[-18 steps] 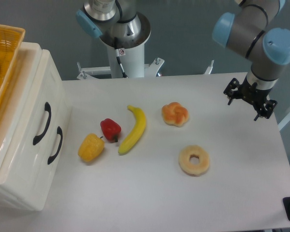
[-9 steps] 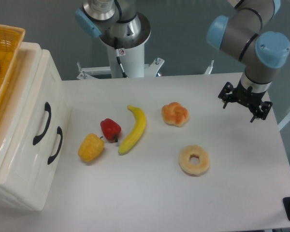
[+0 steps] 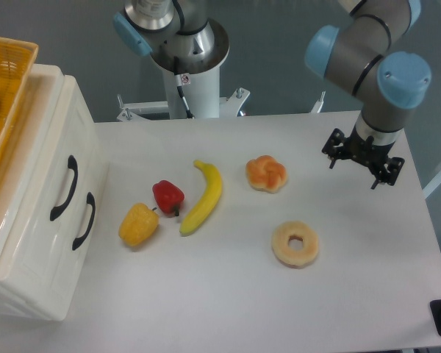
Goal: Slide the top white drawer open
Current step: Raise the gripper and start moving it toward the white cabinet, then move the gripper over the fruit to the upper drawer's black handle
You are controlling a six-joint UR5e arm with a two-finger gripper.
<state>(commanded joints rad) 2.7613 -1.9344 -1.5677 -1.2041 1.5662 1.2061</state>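
Note:
The white cabinet (image 3: 29, 243) stands at the table's left edge with both drawers shut. The top white drawer (image 3: 50, 158) has a black curved handle (image 3: 62, 187). The lower drawer's matching handle (image 3: 83, 220) sits just below and to the right of it. My gripper (image 3: 357, 162) hangs over the right side of the table, far from the cabinet. It points down, open and empty.
A yellow pepper (image 3: 138, 224), a red pepper (image 3: 167, 196), a banana (image 3: 203, 196), a bun (image 3: 266, 173) and a doughnut (image 3: 295, 243) lie between the gripper and the cabinet. A yellow wicker basket (image 3: 7, 88) sits on top of the cabinet. The robot base (image 3: 187, 55) stands behind the table.
My gripper has moved left in the image, towards the middle of the table. The drawers and the food have not moved.

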